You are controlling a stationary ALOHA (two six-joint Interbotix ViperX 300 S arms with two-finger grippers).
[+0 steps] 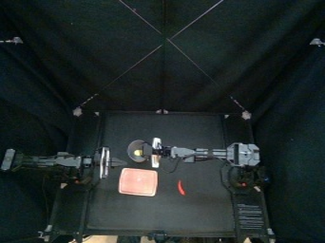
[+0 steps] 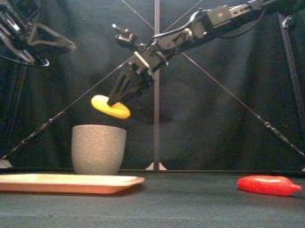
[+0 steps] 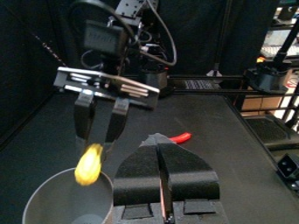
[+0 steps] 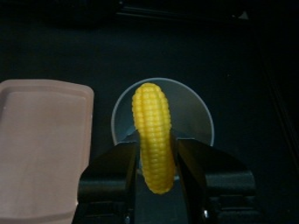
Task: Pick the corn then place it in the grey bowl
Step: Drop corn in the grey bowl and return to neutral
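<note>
Black back curtain [image 1: 76, 57] hangs in soft folds, filling upper half of top view. Side curtains [image 1: 32, 123] black too. Small black tabletop [image 1: 203, 214] matte, dimly lit.

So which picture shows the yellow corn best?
The right wrist view: the corn fills the middle, full length, over the grey bowl. The front view shows it small, above the bowl; the left wrist view, hanging from the right gripper; the top view, just a yellow speck.
</note>
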